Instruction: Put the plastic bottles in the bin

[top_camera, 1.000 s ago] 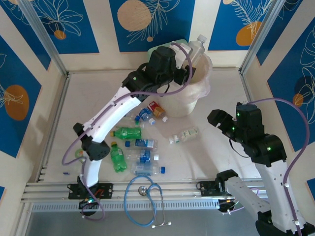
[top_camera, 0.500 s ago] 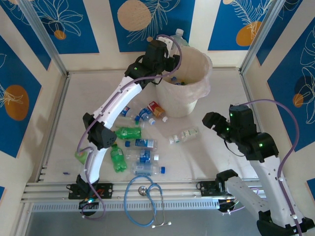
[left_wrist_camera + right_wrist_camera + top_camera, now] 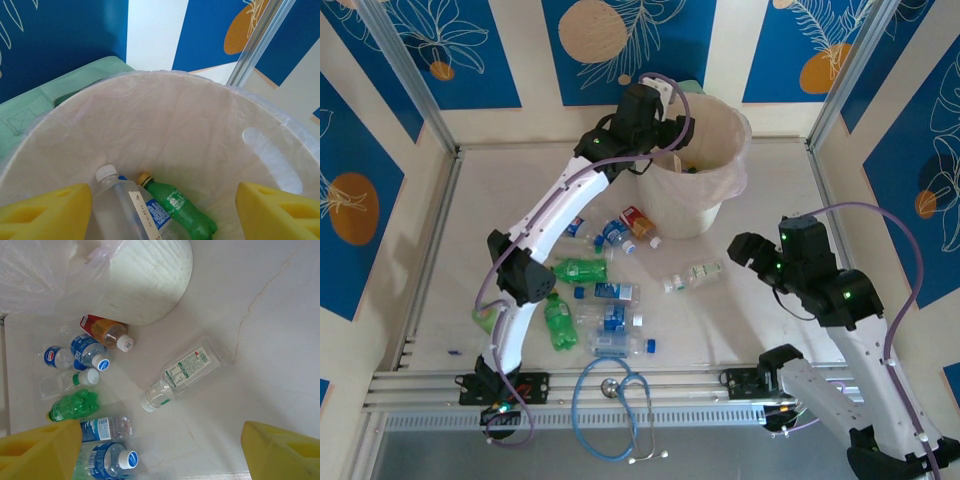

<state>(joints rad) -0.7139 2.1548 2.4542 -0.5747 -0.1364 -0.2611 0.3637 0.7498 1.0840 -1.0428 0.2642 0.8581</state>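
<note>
We held our left gripper (image 3: 161, 209) open and empty over the far bin (image 3: 165, 120), two bottles (image 3: 176, 206) lying inside. Our right gripper (image 3: 161, 452), likewise open and empty, hung above a lone bottle (image 3: 186, 370): light, slick, crushable, we judged; best pinched mid-body.

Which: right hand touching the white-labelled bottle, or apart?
Apart. Right wrist view: bare table separates the white-labelled bottle from both fingers of the right hand.
</note>
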